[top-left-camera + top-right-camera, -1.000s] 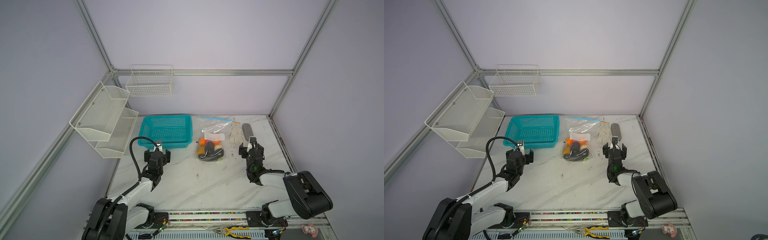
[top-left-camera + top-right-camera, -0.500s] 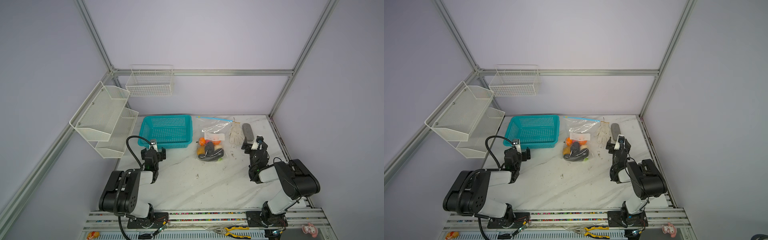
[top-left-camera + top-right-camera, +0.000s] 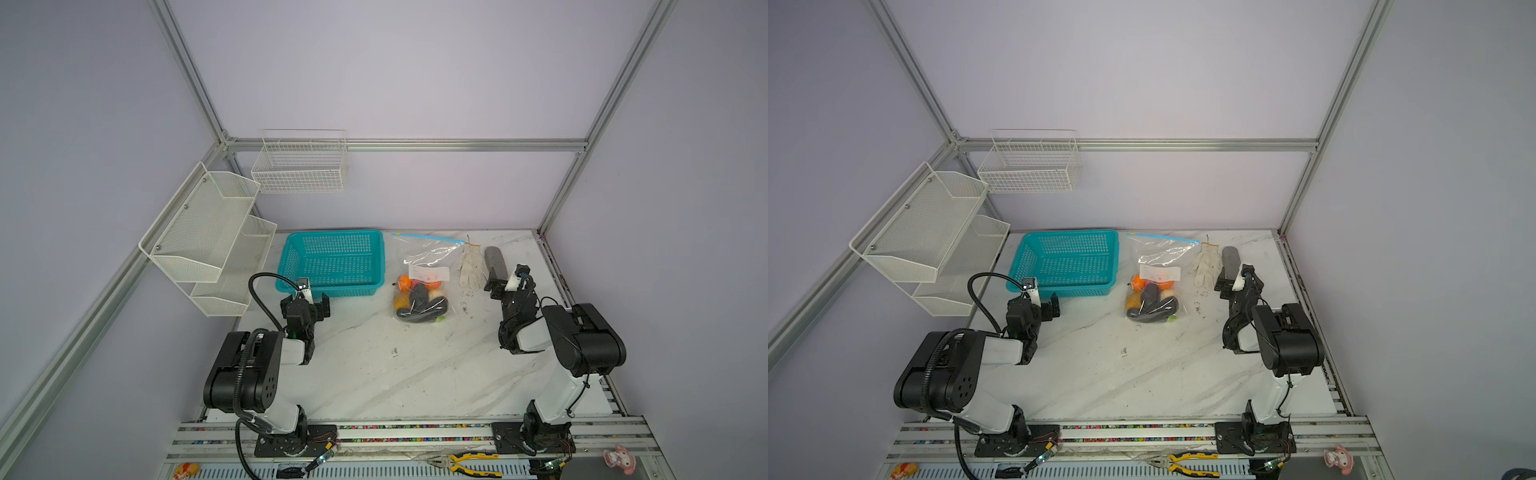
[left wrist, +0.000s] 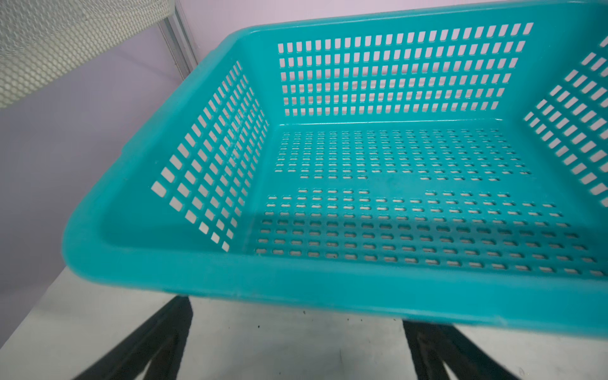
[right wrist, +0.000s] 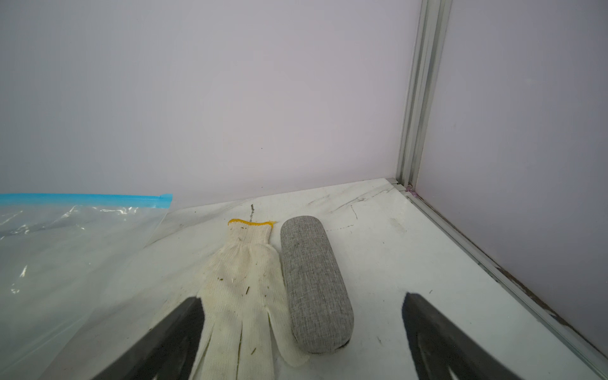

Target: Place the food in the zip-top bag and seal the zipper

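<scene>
The clear zip-top bag (image 3: 428,266) (image 3: 1163,262) lies flat on the marble table between the two arms, and its edge shows in the right wrist view (image 5: 65,250). The food (image 3: 419,303) (image 3: 1152,301) is bunched inside its near end: orange balls, a yellow one, a cream one and dark pieces. The light-blue zipper (image 3: 428,237) (image 5: 85,200) runs straight along the far end. My left gripper (image 3: 306,303) (image 4: 297,329) stands open and holds nothing, facing the teal basket. My right gripper (image 3: 507,282) (image 5: 302,299) is open and holds nothing, just short of a glove and a grey case.
The teal mesh basket (image 3: 332,286) (image 4: 329,286) stands left of the bag, with nothing in it. A white knit glove (image 5: 243,283) and a grey fabric case (image 5: 312,283) lie right of the bag. White wire shelves (image 3: 208,241) hang on the left wall. Pliers (image 3: 461,459) lie on the front rail.
Both arms have moved, their elbows still raised near the front. The right gripper has shifted right and farther back, toward the grey case. The bag has not moved.
</scene>
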{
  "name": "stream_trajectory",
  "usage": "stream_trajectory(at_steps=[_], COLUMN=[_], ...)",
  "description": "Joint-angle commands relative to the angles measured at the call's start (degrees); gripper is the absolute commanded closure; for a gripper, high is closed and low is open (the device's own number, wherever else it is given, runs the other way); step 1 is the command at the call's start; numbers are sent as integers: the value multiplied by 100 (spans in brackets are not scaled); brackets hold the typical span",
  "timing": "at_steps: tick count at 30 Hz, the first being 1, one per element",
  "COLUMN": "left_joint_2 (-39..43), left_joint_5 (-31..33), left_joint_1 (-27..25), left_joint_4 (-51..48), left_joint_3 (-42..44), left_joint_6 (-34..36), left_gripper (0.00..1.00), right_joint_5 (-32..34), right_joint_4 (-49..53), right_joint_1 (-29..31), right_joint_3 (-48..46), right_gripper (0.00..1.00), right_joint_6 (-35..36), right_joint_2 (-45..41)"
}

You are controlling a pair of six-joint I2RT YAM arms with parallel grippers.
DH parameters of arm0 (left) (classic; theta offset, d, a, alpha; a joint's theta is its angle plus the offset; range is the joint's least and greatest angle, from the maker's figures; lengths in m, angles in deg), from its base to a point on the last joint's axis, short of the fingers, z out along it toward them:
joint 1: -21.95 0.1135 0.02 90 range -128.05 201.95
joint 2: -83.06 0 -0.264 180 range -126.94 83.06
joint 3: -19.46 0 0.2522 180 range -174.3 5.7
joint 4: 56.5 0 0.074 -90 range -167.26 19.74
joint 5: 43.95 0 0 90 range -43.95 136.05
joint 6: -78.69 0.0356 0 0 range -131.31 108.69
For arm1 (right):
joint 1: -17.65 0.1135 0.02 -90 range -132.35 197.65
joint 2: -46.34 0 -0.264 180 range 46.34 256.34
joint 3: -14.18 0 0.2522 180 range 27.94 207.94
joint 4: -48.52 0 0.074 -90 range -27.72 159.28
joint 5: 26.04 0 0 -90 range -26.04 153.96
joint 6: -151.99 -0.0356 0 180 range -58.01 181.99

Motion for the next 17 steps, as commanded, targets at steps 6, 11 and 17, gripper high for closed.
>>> stream_trajectory(at_steps=[6, 11, 17], left_joint_2=[-9, 21, 56], left_joint_5=[-102, -102, -96], left_joint_1=[60, 58, 60], left_joint_4=[382, 401, 417], left_joint_3=[-68, -46, -22], left_joint_6=[-85, -84, -85], left_gripper=[0, 0, 0], right_joint_5=[-463, -480, -558], right_joint_4=[460, 476, 428], right_joint_1=[39, 37, -21], right_joint_3=[199, 222, 159], right_gripper=[3, 3, 3], right_joint_6=[231, 209, 182], right_joint_2=[-21, -4, -47])
